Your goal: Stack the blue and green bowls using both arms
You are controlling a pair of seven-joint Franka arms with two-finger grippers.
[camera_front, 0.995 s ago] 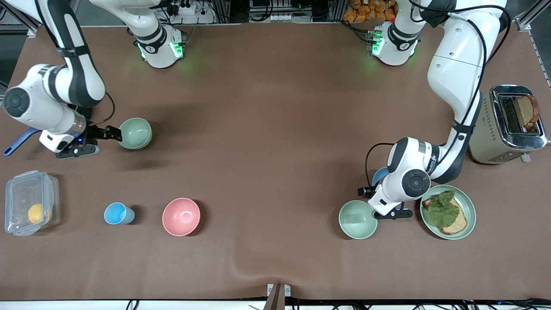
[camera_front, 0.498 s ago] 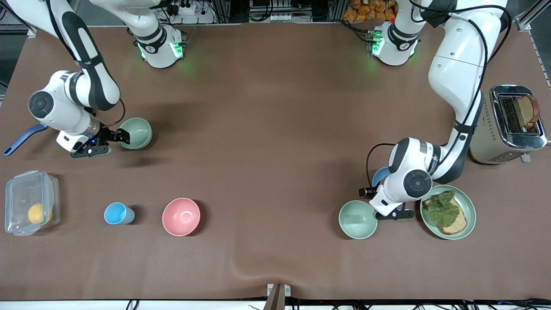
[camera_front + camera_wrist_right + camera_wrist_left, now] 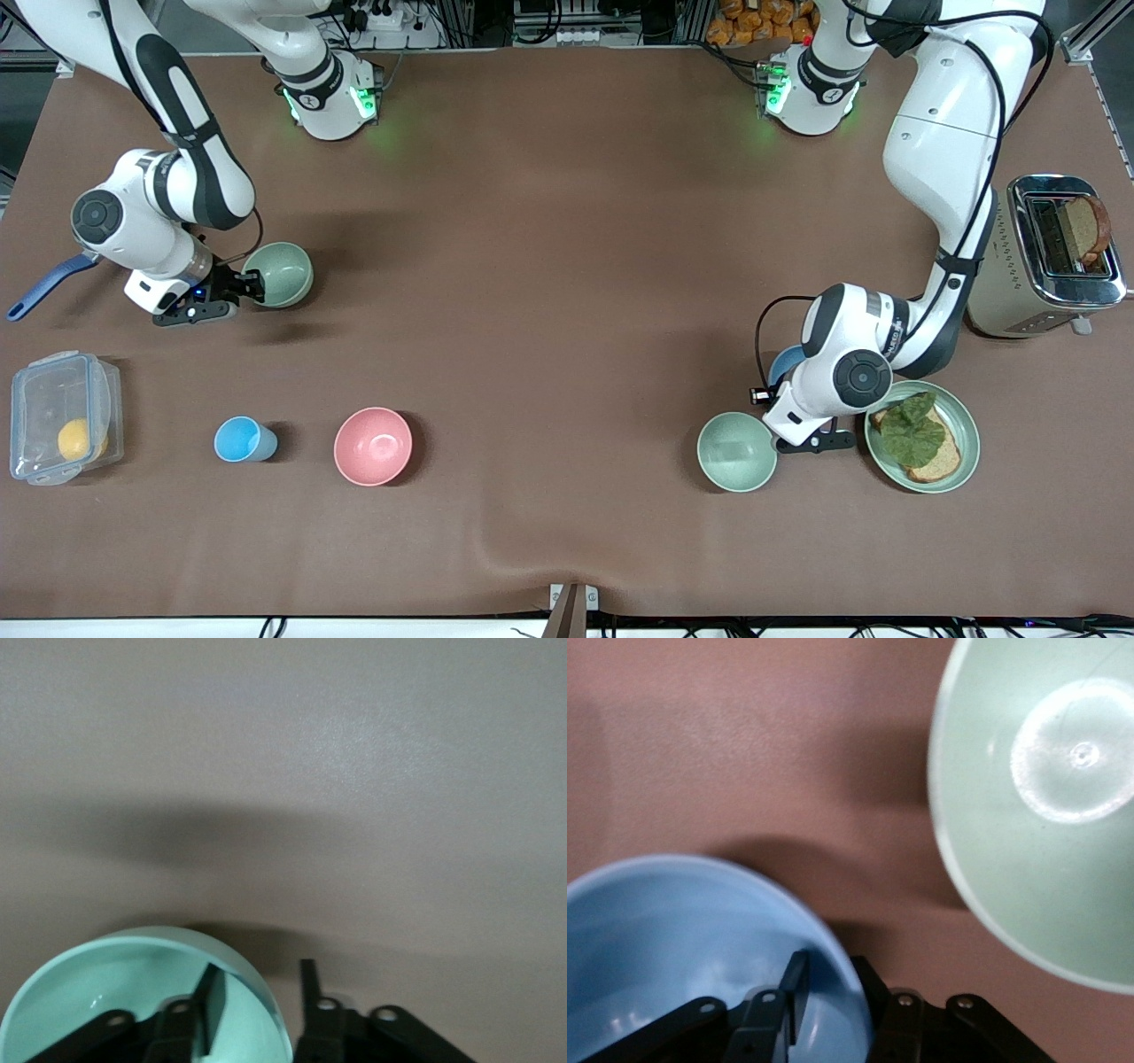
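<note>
The blue bowl [image 3: 781, 361] sits mostly hidden under the left arm's wrist, at the left arm's end of the table. My left gripper [image 3: 780, 390] is closing. In the left wrist view, the left gripper [image 3: 833, 973] has one finger inside the blue bowl [image 3: 664, 948] and one outside its rim. One green bowl [image 3: 282, 273] stands at the right arm's end. My right gripper [image 3: 252, 288] is open astride its rim, as the right wrist view shows: right gripper [image 3: 261, 979], green bowl [image 3: 106, 992]. A second green bowl [image 3: 736, 452] stands beside the blue bowl, nearer the front camera, and shows in the left wrist view [image 3: 1028, 886].
A green plate [image 3: 964, 416] with a sandwich lies next to the left arm's wrist. A toaster [image 3: 1054, 257] stands at the table's edge. A pink bowl [image 3: 373, 446], a light-blue cup [image 3: 239, 439] and a clear box [image 3: 62, 430] stand nearer the front camera.
The right arm has moved toward the green bowl, and its fingers now straddle the rim. The left arm has barely shifted over the blue bowl.
</note>
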